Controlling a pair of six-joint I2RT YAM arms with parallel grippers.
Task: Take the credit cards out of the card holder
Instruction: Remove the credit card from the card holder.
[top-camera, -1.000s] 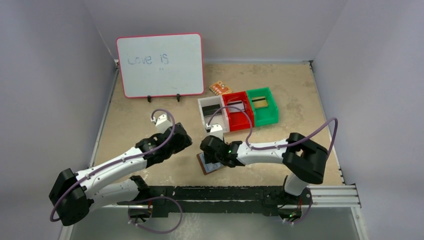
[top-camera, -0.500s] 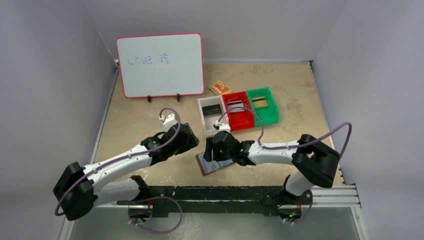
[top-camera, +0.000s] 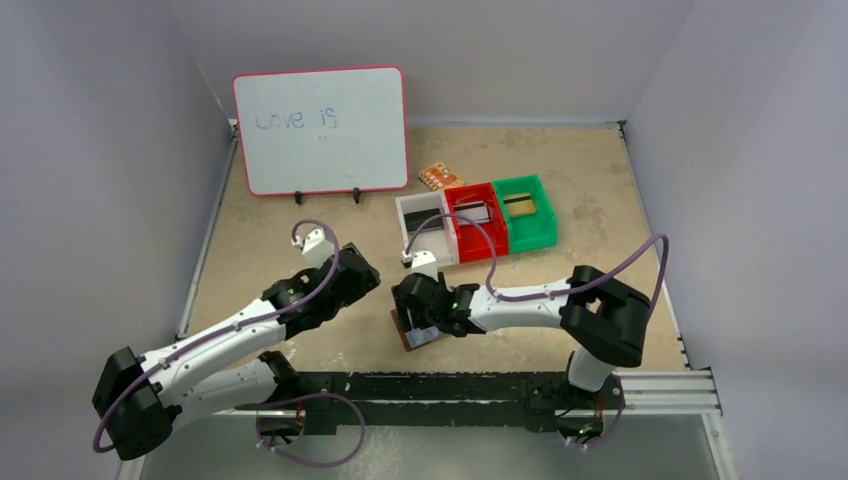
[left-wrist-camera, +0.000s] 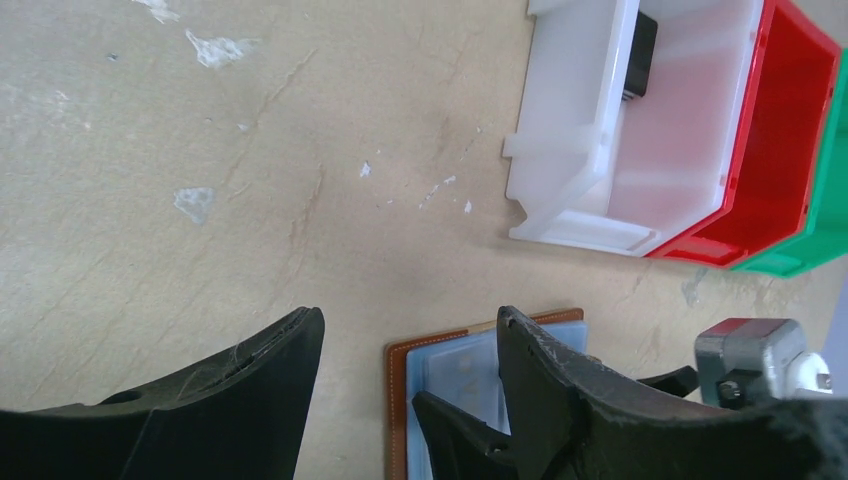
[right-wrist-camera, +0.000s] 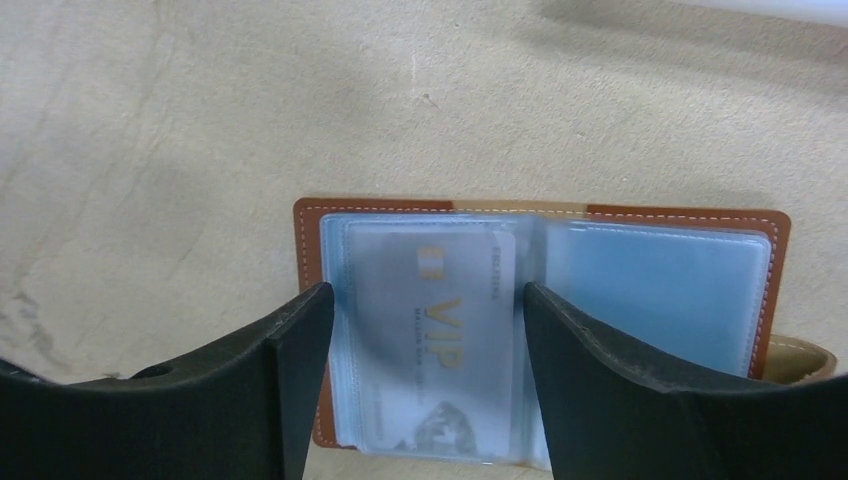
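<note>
**Legible markings.** The whiteboard (top-camera: 321, 130) at the far left of the table (top-camera: 560, 170) carries the handwritten words "Love is". The VIP card (right-wrist-camera: 440, 330), seen through a clear pocket, bears "VIP" in large gold letters. The smaller print lines on it are too blurred to read. No other writing can be made out.

**Card holder.** The card holder (right-wrist-camera: 660, 285) lies open and flat on the table near its front edge, ahead of the arm bases, with its pale blue pockets facing up. The VIP card sits in one pocket; the neighbouring pocket shows only blue film.

**Right gripper.** The right gripper (right-wrist-camera: 425, 300) hangs directly over the open card holder with its jaws spread. One finger stands at each long edge of the VIP card, which lies between them (contact with the pocket film cannot be confirmed). Nothing is held.

**Left gripper.** The left gripper (left-wrist-camera: 408, 320) is released, jaws part open, with the edge of the card holder in view between them. It stands just beside the card holder, to its left in the top view.

**Bins.** The white bin (top-camera: 404, 225), red bin (top-camera: 497, 238) and green bin (top-camera: 546, 228) stand side by side, touching, beyond the card holder. A dark card (left-wrist-camera: 640, 55) lies in the white bin.
</note>
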